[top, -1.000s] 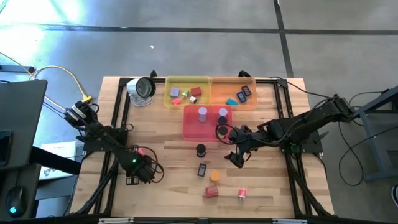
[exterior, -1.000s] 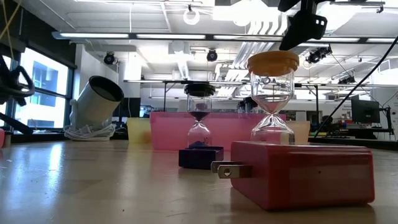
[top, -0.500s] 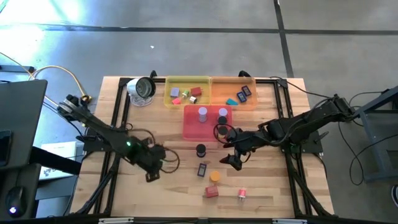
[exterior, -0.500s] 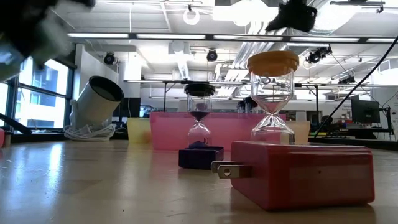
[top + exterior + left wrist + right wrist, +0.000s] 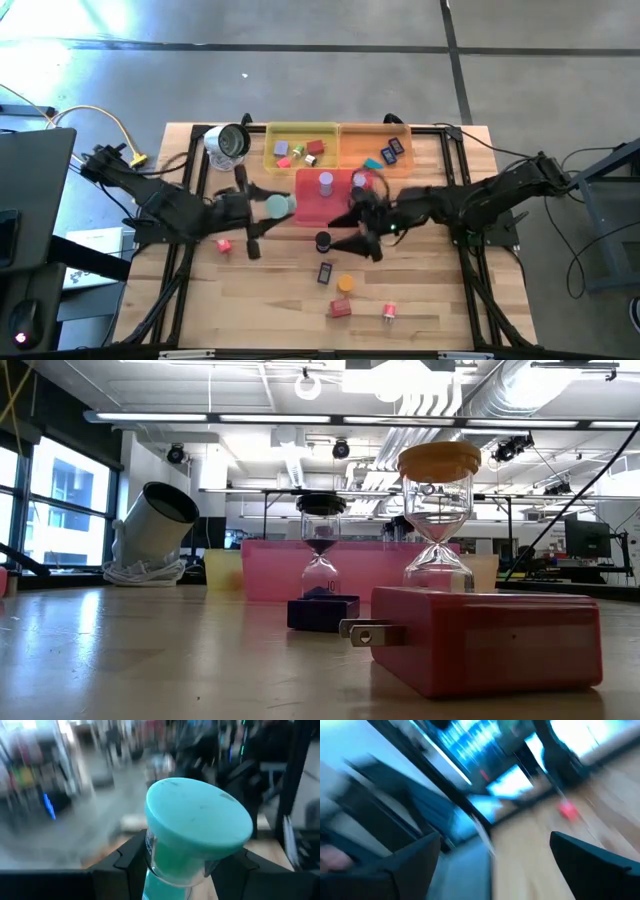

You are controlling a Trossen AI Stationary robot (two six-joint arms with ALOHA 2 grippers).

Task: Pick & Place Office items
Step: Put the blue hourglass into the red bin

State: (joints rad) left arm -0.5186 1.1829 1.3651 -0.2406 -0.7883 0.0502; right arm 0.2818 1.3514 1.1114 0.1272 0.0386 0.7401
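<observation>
Left arm reaches inward across the bench, its claw [image 5: 262,208] clamped around a held item. Right arm extends toward centre, its claw [image 5: 352,232] spread wide, fingers [image 5: 592,857] empty

Right wrist view smeared by blur, bench and small red item indistinct

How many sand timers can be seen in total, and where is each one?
6, though the arms may hide more: two lilac-capped and one dark-capped in the pink tray; black-capped, orange-capped on the table; teal-capped in the left hand.
</observation>
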